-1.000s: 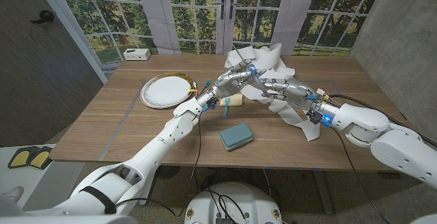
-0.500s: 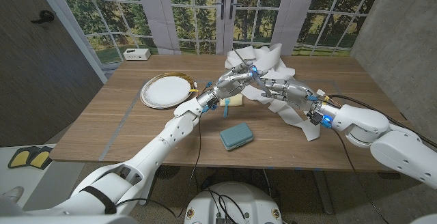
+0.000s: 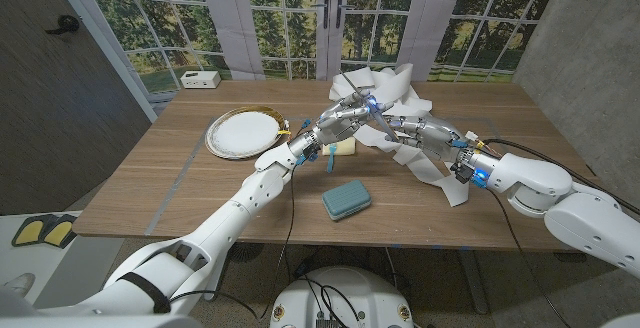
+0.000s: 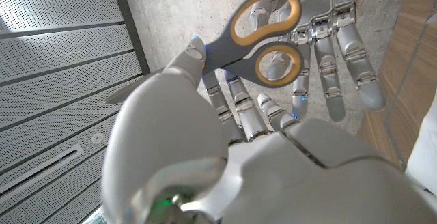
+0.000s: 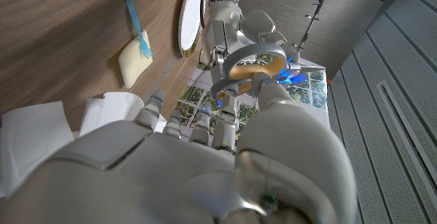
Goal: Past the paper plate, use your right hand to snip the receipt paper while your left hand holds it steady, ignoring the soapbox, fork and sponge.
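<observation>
the left robot hand (image 4: 225, 135) grips a pair of scissors (image 4: 252, 36) with grey blades and yellow-lined handle loops, held up above the desk (image 3: 200, 183). the right robot hand (image 5: 205, 156) is right against it, one finger reaching into a loop; whether it carries any of the weight cannot be told, and its other fingers are loosely spread. in the head view the two hands meet over the far middle of the desk, left robot hand (image 3: 345, 120) and right robot hand (image 3: 412, 131) touching at the scissors (image 3: 368, 103).

the receipt paper (image 3: 420, 158) lies crumpled beneath and behind them, trailing toward the right edge, away from the paper plate (image 3: 243, 131). the sponge (image 3: 340, 148) and blue fork (image 3: 326, 156) sit just beside the left wrist; the teal soapbox (image 3: 346, 199) is nearer.

the risk is the handover: if the left lets go before the right fingers seat in the loops, the scissors likely drop onto the paper.
</observation>
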`<state>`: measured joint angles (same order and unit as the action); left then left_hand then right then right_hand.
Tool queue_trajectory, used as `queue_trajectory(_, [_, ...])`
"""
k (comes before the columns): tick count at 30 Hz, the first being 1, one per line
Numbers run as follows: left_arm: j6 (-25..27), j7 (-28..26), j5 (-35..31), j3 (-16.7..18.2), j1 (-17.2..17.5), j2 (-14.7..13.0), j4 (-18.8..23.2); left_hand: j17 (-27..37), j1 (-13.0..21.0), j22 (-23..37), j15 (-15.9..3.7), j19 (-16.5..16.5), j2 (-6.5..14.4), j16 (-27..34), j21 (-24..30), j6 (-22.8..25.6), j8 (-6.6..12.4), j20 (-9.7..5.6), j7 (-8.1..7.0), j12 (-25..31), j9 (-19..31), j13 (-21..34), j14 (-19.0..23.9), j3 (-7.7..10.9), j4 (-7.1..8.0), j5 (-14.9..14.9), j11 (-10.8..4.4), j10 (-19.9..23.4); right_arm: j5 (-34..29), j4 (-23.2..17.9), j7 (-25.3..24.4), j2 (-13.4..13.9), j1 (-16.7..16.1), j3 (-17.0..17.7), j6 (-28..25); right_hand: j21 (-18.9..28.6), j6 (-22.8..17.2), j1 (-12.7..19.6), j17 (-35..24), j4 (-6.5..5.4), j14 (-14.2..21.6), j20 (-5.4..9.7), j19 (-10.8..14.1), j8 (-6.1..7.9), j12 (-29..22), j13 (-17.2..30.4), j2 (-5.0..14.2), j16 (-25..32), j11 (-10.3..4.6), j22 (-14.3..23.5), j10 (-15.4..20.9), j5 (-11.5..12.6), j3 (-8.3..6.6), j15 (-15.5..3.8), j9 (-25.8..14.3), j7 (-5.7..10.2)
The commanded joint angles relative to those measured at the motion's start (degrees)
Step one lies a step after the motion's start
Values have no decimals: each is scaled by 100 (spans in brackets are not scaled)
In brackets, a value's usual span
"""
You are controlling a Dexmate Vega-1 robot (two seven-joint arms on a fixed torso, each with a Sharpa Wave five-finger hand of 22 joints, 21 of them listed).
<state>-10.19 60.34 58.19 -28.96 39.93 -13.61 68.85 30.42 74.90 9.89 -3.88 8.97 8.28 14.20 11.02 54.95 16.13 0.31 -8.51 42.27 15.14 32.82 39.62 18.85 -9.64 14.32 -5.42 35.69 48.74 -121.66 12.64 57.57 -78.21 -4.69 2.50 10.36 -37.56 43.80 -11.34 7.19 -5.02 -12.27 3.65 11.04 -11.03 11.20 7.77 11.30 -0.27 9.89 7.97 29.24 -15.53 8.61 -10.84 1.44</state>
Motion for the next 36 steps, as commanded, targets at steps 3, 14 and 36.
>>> queue_trajectory(3, [-15, 23, 18, 13, -2, 5, -2, 36, 31, -1, -996, -2, 51, 33, -4, 92, 38, -10, 0, -20, 7, 30, -13, 0, 19, -19, -569, 637, -156, -2, 191, 117, -19, 51, 116, 16, 266, 82, 18, 145, -131, -13, -115, -59, 19, 5, -101, 4, -36, 2, -155, 321, -152, -6, -8, 55])
queue_trajectory(14, [-53, 28, -52, -20, -81, 59, -163, 57, 49, -1, -996, -13, 70, 32, -4, 1, 22, 26, 18, -65, 31, 32, -42, 6, 20, -42, -566, 625, -337, -29, 136, 148, -68, 116, 185, 26, 331, 370, 50, 302, -160, 8, -163, -13, 6, -1, -224, 6, -276, -1, -226, 419, -259, -178, -11, 205])
queue_trajectory(36, [-208, 53, -104, -30, -24, 59, -29, 99, 71, -1, -995, -23, 85, 51, -4, 149, 97, 19, -5, -115, 32, 72, -56, 12, 25, -95, -569, 609, -655, -134, -100, 162, -68, 71, 154, 108, 323, 529, 60, 181, -17, 31, 287, 12, -68, 11, -694, 50, -204, -12, -28, -715, 43, -462, -53, 273])
